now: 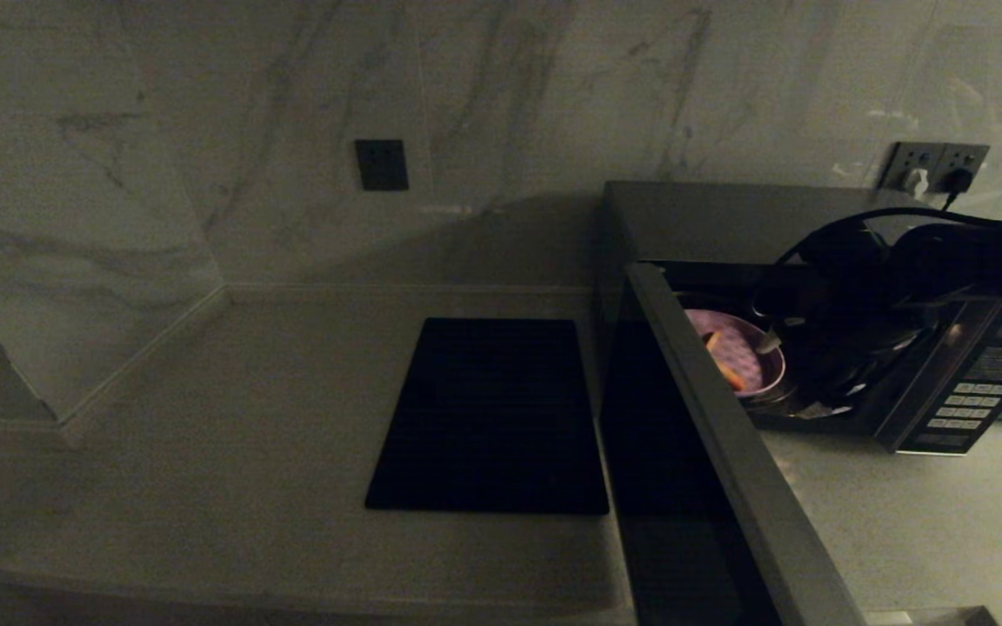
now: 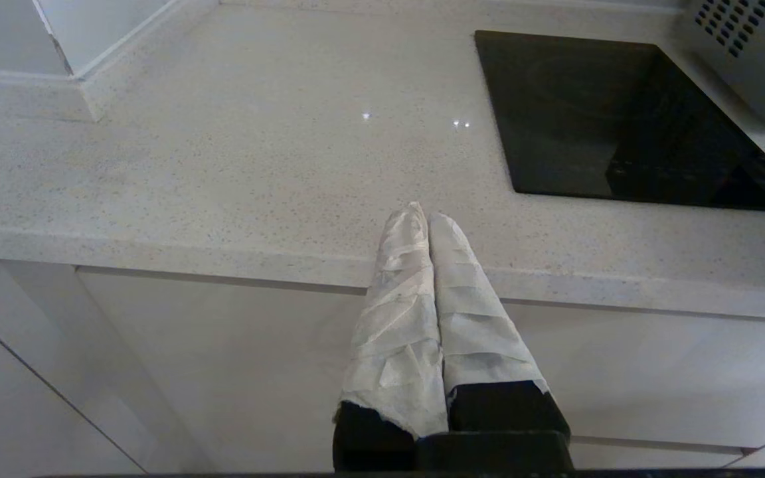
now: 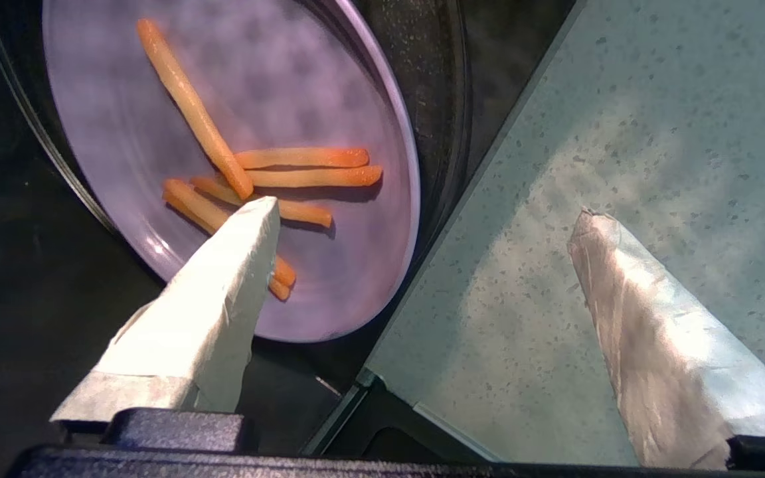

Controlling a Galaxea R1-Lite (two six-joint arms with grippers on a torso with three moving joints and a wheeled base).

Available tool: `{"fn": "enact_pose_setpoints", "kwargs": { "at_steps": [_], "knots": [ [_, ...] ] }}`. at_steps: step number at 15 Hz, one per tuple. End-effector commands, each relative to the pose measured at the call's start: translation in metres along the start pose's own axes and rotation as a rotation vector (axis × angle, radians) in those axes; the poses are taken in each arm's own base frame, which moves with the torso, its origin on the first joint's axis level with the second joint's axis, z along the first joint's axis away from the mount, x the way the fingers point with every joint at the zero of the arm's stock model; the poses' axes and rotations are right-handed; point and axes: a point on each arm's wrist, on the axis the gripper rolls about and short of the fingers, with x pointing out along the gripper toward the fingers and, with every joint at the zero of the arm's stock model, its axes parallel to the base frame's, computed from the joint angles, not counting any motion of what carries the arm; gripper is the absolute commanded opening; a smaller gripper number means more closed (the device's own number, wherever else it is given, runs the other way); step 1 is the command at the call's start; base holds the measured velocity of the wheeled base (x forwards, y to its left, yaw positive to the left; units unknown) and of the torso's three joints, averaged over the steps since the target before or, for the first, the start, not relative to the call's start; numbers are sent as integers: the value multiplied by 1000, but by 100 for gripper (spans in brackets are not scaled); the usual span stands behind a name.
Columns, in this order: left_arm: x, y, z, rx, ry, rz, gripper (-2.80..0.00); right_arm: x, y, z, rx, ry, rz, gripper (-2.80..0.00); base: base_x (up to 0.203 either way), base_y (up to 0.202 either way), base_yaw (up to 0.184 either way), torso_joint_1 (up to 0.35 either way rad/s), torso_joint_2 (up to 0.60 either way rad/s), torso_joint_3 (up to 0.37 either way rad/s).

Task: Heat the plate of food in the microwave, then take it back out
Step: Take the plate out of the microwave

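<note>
Food sticks lie on the plate of food [image 1: 740, 352], a small round lilac plate that sits inside the microwave [image 1: 823, 261]. The microwave is a big dark grey box on the right side of the desk [image 1: 231, 435], with its back near the marble wall [image 1: 205, 130]. Its door [image 1: 710, 461] hangs wide open and swings out toward the robot. Its button panel [image 1: 979, 382] is on the right end of the box.

The right gripper [image 3: 422, 219] reaches into the mouth of the microwave, right at the plate. Its fingers [image 3: 236, 272] are spread wide apart. One finger, wrapped in white tape, hangs over the near part of the plate, above the orange sticks. The other finger is out over the pale speckled desk, just in front of the microwave. The edge of the plate lies between the two fingers. I cannot tell if the finger over the plate touches it.

The orange sticks [image 3: 250, 172] lie in a loose pile on the plate, some crossing over others.

The left gripper [image 2: 425, 216] is parked low, by the front edge of the desk, well apart from the microwave. Its fingers are pressed together and hold nothing.

A flat black slab [image 1: 492, 417] lies on the desk, just left of the open door. A dark square plate [image 1: 381, 164] is set in the wall, and a socket [image 1: 936, 165] with plugs is on the wall behind the microwave.
</note>
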Motion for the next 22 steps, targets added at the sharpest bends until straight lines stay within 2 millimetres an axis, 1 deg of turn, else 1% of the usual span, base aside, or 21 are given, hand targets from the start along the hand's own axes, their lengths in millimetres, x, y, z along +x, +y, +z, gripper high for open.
{"fn": "enact_pose_setpoints", "kwargs": {
  "at_steps": [1,6,9,12,13,15,16,18,19,21,22],
  "knots": [
    [0,0,0,-1,0,0,-280,-12,-9,1,16,1,-16,0,0,0,0,0,0,0],
    [0,0,0,-1,0,0,-280,-58,-36,-1,18,25,6,0,0,0,0,0,0,0],
    [0,0,0,-1,-1,0,-280,-54,-45,-8,4,75,-13,0,0,0,0,0,0,0],
    [0,0,0,-1,-1,0,-280,-58,-56,-11,-13,139,-23,0,0,0,0,0,0,0],
    [0,0,0,-1,1,0,-280,-62,-61,-12,-39,186,-16,0,0,0,0,0,0,0],
    [0,0,0,-1,1,0,-280,-72,-72,-15,-150,279,12,0,0,0,0,0,0,0],
    [0,0,0,-1,-1,0,-280,-76,-75,-15,-203,295,29,0,0,0,0,0,0,0],
    [0,0,0,-1,1,0,-280,-79,-70,-13,-230,285,71,0,0,0,0,0,0,0],
    [0,0,0,-1,-1,0,-280,-76,-66,-12,-232,256,94,0,0,0,0,0,0,0],
    [0,0,0,-1,0,0,-280,-65,-63,-10,-207,130,73,0,0,0,0,0,0,0],
    [0,0,0,-1,-1,0,-280,-62,-60,-9,-159,61,67,0,0,0,0,0,0,0]
  ]
}}
